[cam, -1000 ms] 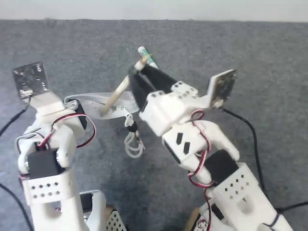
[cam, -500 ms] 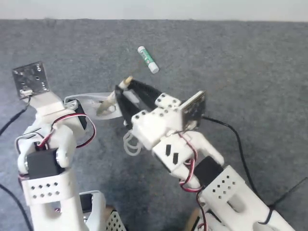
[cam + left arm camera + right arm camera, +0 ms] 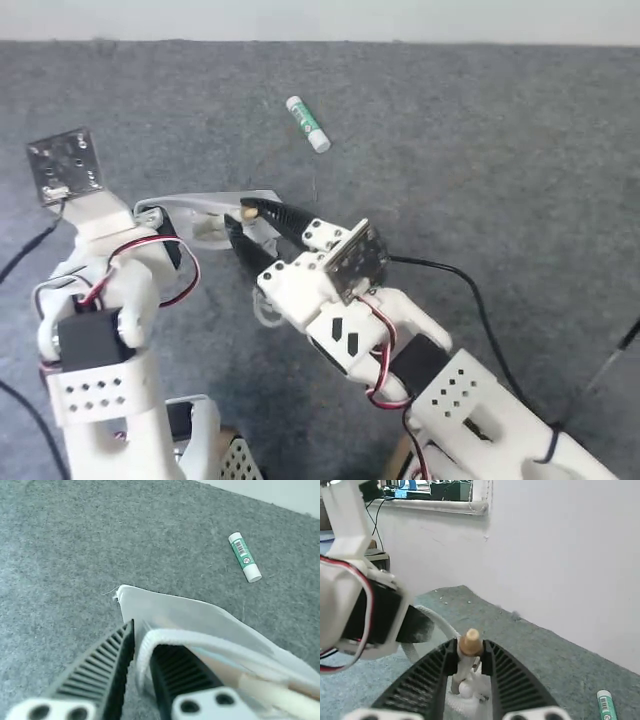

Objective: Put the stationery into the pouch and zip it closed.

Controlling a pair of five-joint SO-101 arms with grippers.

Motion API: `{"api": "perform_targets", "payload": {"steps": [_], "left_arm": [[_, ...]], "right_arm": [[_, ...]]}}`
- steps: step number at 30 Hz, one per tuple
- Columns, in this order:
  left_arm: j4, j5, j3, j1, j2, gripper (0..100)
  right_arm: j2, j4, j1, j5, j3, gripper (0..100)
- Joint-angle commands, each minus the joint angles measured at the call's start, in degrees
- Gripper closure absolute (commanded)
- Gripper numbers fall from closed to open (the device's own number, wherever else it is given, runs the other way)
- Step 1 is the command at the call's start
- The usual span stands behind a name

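My left hand (image 3: 141, 636) is pressed together on the white rim of the pouch (image 3: 200, 617), which appears to keep its mouth open above the counter (image 3: 500, 150). My right hand (image 3: 469, 647) pinches the pale pencil (image 3: 469, 639) just below its tan end. The pencil's lower end sits inside the pouch mouth. The glue stick (image 3: 307, 124) lies on the counter beyond the pouch, well apart from it.

Handling notes:
- The pouch looks thin and soft and will likely fold if released. Grip it at the stitched rim.
- The pencil is probably light, stiff and smooth and may slide between the fingers. Grip it near the end.
- The glue stick is round and can roll. Take it across its middle.
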Motion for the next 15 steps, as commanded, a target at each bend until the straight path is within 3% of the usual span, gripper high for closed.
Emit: {"api": "perform_targets", "payload": {"steps": [1,15], "left_arm": [[-1.5,0.1,-1.1,-0.1,-1.8,99],[-1.5,0.1,-0.9,-1.8,-1.8,99]], "right_arm": [[-0.4,-0.8,-2.5,3.0,0.3,99.1],[-0.4,-0.5,-5.1,7.8,1.8,97.1]]}}
